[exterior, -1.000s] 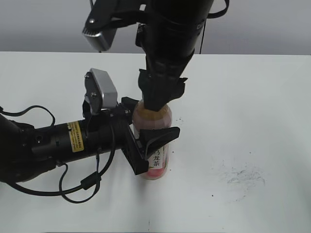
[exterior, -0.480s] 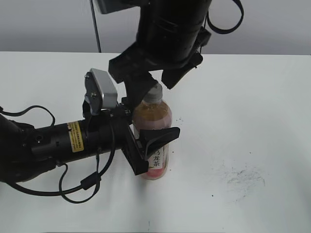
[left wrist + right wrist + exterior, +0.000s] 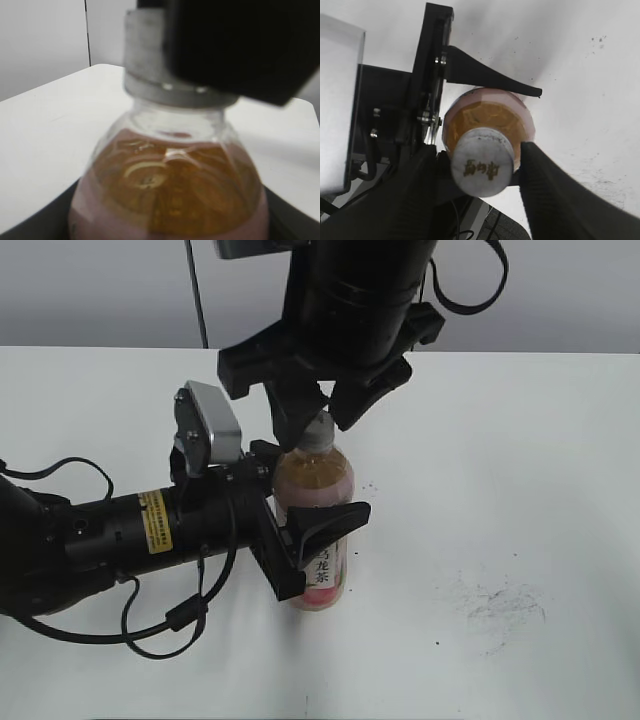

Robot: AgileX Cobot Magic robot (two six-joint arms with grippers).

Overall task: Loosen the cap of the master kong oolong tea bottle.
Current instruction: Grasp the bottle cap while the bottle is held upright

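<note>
Master kong oolong tea bottle [image 3: 318,530] stands upright on the white desk [image 3: 520,470], clamped round its body by the left hand [image 3: 315,530], which comes in from the side w/ fingers closed on the label area, one finger on each flank of the bottle. Amber tea fills the shoulder; pink label w/ white strip of black characters shows below the left hand's front finger.

Cap [image 3: 318,429] sits on the neck, directly above the left hand and just under the right hand [image 3: 318,415]. Right hand hangs from above, pointing down, fingers spread apart, one on either side of the cap. In the right wrist view the cap [image 3: 482,168] lies between the two dark fingers [image 3: 547,192] w/ a gap showing at each side, so the right hand is open, not gripping. Dark mark on cap top is visible there.

Left wrist view: bottle shoulder [image 3: 170,195] fills the frame, cap [image 3: 150,65] blurred at top, partly hidden by a dark finger of the right hand.
</note>
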